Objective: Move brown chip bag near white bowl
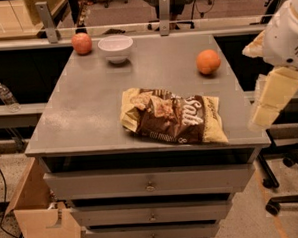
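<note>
1. Water bottle (5, 96): far left, off the worktop, standing on a lower ledge.
2. Cardboard box (44, 216): pale, open, at floor level by the lower left corner of the cabinet.
3. Worktop (84, 119): grey, flat, carrying items 4 to 7. Stacked drawers (150, 183) with small knobs sit below its front edge.
4. Reddish fruit (82, 43): round, at the far left corner, just beside the bowl.
5. White bowl (115, 47): small, upright, at the far edge, left of centre.
6. Brown chip bag (171, 116): large and crinkled, lying flat near the front edge, right of centre. Its pale yellow ends point left and right. It is well apart from the white bowl and touched by nothing.
7. Orange fruit (208, 62): round, far right part of the surface, between the bag and the back edge, apart from both.
8. Hand (266, 105): pale, hanging from the white arm just off the right edge of the worktop, beside the bag's right end and not touching it. It is open; it carries nothing.
</note>
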Controlling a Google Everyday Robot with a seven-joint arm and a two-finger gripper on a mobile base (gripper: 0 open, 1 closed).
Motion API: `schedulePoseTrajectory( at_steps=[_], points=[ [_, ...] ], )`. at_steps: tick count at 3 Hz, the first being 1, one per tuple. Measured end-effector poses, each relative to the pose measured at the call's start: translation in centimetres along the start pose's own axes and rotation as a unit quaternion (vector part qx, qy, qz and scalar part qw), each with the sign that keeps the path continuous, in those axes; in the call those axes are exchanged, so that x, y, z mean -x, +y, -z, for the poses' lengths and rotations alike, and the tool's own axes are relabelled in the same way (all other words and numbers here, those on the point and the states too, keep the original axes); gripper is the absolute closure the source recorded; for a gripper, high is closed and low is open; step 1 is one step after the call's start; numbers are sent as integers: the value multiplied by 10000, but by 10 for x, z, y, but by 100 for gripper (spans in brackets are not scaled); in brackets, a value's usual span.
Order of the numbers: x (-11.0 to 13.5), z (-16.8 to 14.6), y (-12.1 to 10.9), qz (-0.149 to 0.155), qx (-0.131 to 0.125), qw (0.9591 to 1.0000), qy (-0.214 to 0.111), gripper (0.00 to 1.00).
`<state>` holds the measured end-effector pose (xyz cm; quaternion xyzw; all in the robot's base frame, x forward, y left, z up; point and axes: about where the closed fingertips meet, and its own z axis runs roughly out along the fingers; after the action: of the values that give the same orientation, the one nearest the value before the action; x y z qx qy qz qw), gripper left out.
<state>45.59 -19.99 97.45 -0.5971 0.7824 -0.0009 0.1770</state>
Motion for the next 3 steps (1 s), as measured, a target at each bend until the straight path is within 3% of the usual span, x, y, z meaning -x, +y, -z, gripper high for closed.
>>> schedulePoseTrajectory(
  at_steps=[1, 2, 3],
  points=[
    [52, -24, -27, 200, 390, 9981, -443, 0],
    [116, -46, -52, 360, 703, 9936, -810, 0],
    [168, -67, -62, 308, 709, 9937, -814, 0]
  ],
)
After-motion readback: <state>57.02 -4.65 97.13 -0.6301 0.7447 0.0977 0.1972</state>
